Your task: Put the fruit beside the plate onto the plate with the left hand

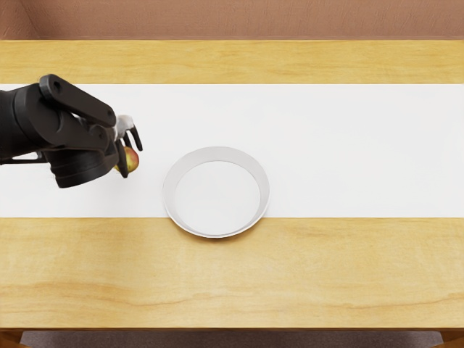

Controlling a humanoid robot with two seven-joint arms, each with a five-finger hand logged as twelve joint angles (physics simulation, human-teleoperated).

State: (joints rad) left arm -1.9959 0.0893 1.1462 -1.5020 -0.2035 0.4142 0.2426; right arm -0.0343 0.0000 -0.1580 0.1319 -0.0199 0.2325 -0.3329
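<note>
Left hand [96, 148] clasps the fruit [130, 158] beside the plate [169, 190].

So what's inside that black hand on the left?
The left hand is closed around a small red-and-yellow fruit, perhaps an apple. About half of it shows at the hand's edge; the rest is covered by the hand, so its whole shape cannot be seen.

Wooden table [232, 275]; 1 white strip [348, 145], perhaps cloth, across it.
</note>
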